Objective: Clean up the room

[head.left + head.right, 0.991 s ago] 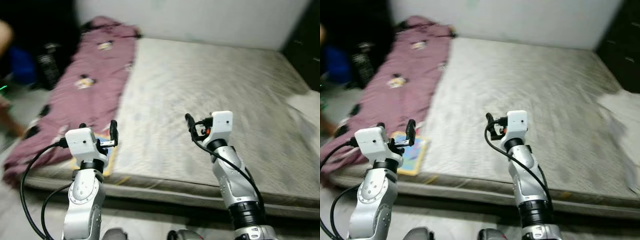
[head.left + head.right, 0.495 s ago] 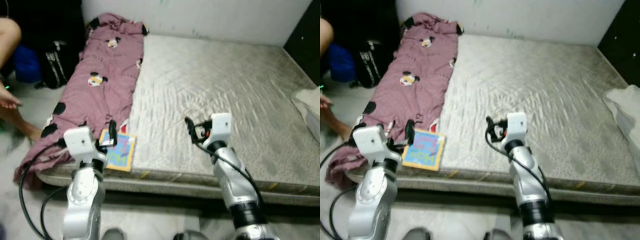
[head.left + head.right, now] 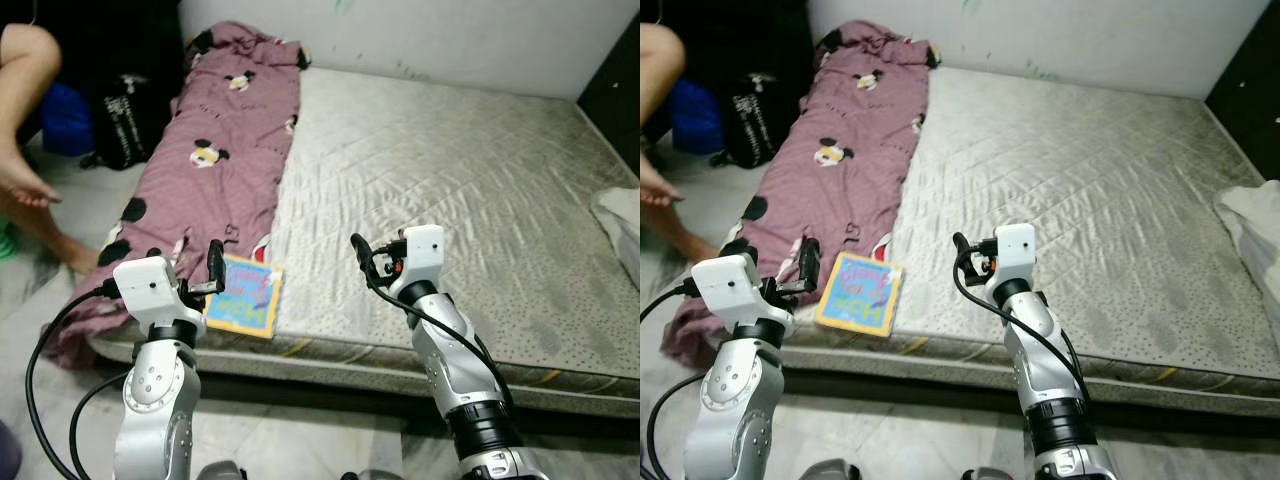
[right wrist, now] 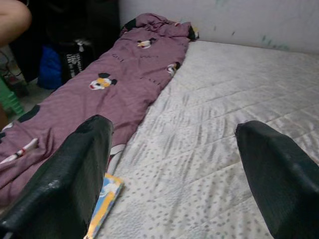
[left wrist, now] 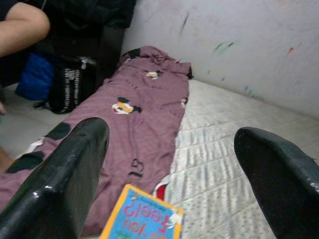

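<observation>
A colourful picture book lies flat on the grey mattress, at its front left corner. It overlaps the hem of a purple blanket with cartoon mouse prints that runs along the bed's left side. My left gripper is raised over the bed's front edge just left of the book, open and holding nothing. In the left wrist view the book sits low between the fingers. My right gripper hovers open over the front of the mattress, to the right of the book.
A person's bare leg and foot are on the floor at the far left, beside a black bag and a blue object. White cloth lies at the bed's right edge. A dark cabinet stands at the back right.
The camera has shifted and sharpened, so the whole bed sits slightly higher and to the right. The book, half hidden behind the left gripper before, shows fully. Both arms keep their raised pose.
</observation>
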### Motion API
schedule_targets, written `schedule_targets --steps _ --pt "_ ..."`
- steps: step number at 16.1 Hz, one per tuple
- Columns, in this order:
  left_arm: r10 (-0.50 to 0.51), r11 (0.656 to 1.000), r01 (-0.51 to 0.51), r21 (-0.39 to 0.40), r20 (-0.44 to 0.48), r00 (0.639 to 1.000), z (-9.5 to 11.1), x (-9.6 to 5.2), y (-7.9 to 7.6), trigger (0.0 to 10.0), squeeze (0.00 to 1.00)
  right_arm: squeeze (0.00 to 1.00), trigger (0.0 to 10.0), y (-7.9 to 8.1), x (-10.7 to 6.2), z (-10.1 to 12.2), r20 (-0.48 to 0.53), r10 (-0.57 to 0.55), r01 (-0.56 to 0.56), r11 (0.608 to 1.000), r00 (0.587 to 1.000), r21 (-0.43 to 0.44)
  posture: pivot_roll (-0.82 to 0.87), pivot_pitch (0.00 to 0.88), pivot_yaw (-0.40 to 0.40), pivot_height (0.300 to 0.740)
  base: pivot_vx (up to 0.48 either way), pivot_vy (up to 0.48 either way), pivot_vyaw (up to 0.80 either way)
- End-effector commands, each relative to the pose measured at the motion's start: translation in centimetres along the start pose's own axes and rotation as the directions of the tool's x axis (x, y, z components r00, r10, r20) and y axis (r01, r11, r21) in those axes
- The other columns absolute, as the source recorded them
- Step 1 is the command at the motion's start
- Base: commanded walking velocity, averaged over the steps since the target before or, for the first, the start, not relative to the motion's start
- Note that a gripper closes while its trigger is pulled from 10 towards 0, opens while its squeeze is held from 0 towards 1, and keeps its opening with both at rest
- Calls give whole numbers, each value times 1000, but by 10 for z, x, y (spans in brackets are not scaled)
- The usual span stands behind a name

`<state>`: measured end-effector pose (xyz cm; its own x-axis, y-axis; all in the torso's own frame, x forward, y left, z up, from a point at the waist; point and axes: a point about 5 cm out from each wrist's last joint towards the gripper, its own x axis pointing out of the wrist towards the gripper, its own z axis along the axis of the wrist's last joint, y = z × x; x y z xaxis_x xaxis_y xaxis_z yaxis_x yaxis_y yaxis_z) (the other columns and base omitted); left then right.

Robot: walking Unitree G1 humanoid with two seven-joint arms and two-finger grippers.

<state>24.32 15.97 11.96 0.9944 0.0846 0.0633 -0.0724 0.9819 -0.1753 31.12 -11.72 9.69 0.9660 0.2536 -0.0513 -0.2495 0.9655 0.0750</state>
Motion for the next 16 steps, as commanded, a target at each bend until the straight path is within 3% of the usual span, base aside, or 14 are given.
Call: schedule_targets --steps 1,8,13,16 --pt "-17 1000 17 -5 12 1000 3 0 -2 10000 0 0 10000 -3 0 -1 -5 -11 11 1000 1000 2 59 58 -75 740 424 0 0" --pt "-12 1000 12 1 8 1000 3 -1 -2 10000 0 0 10000 -3 0 -1 -11 -7 7 1000 1000 13 62 65 -76 740 385 0 0" --pt "11 1000 -11 0 -10 1000 0 0 0 10000 0 0 10000 -3 1 -1 -13 -5 5 1000 1000 21 66 63 -79 740 0 0 0" --pt "11 1000 -11 -9 -19 1000 -1 1 0 10000 0 0 10000 -3 1 -2 -23 -5 5 1000 1000 19 67 62 -80 740 0 400 -267"
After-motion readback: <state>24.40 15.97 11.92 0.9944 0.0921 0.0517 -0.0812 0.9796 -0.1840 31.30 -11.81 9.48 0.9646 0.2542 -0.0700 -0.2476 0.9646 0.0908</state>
